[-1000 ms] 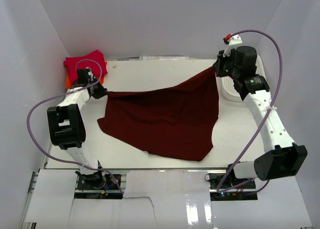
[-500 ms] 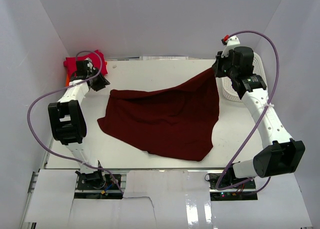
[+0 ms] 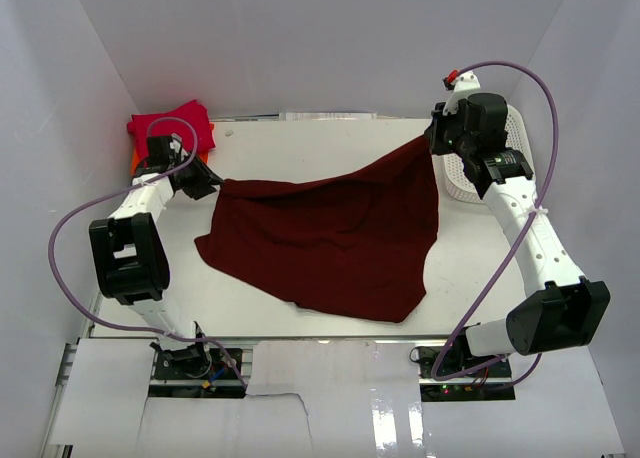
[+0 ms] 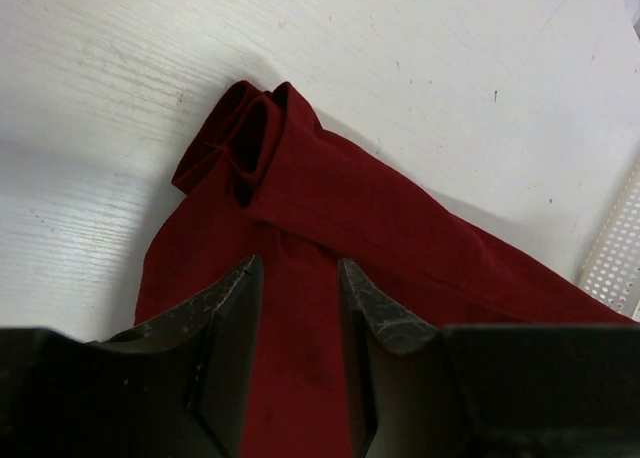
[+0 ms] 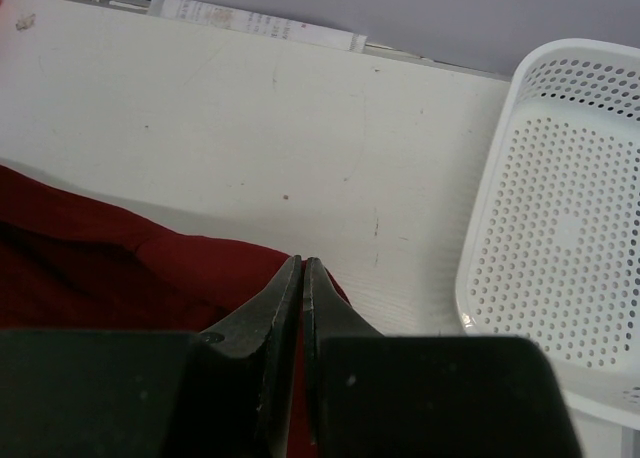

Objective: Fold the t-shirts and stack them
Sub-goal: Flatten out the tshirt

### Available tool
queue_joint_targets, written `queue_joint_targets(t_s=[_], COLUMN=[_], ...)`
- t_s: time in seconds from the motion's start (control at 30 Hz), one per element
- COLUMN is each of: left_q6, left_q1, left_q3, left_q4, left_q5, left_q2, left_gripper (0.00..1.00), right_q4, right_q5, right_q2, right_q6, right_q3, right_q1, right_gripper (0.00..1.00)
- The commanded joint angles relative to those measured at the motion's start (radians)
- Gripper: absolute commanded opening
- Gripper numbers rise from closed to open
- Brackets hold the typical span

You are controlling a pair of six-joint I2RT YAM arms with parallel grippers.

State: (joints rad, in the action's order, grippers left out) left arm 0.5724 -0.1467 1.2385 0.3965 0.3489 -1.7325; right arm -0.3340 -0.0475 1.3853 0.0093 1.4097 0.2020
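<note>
The dark maroon t-shirt [image 3: 330,238] lies spread on the white table, one corner pulled toward the back right. My right gripper [image 3: 432,138] is shut on that corner; the right wrist view shows the jaws [image 5: 302,263] pinched together on maroon cloth [image 5: 120,258]. My left gripper [image 3: 208,183] is at the shirt's rolled left corner. In the left wrist view it is open [image 4: 300,273], its fingers straddling the cloth [image 4: 330,208] just short of the rolled tip. The crimson red t-shirt [image 3: 170,123] lies folded on the orange one [image 3: 135,163] at the back left corner.
A white mesh basket [image 3: 470,183] stands at the back right, right beside my right gripper; its rim also shows in the right wrist view [image 5: 560,208] and the left wrist view [image 4: 615,258]. White walls close in the table on three sides.
The left gripper let go of the shirt's left corner, drew back toward the red stack, and has now come back down over that corner. The right gripper and its corner have stayed put.
</note>
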Motion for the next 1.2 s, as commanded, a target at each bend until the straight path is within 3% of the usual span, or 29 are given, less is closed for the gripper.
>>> queue_joint_targets(t_s=[0.0, 0.2, 0.4, 1.17], left_q6=[-0.019, -0.029, -0.005, 0.023], left_q1=[-0.01, -0.011, -0.011, -0.008], left_q3=[0.033, 0.039, 0.032, 0.084], left_q4=[0.01, 0.015, -0.022, -0.034], left_q5=[0.041, 0.027, 0.039, 0.059], left_q2=[-0.005, -0.029, -0.041, -0.159], left_gripper=[0.47, 0.5, 0.65, 0.57], right_q4=[0.053, 0.058, 0.062, 0.072], right_q5=[0.018, 0.012, 0.014, 0.026], right_q2=[-0.002, -0.002, -0.006, -0.008], right_q6=[-0.005, -0.005, -0.005, -0.005], right_q3=[0.02, 0.009, -0.003, -0.02], right_q1=[-0.007, -0.006, -0.006, -0.007], right_gripper=[0.08, 0.08, 0.08, 0.08])
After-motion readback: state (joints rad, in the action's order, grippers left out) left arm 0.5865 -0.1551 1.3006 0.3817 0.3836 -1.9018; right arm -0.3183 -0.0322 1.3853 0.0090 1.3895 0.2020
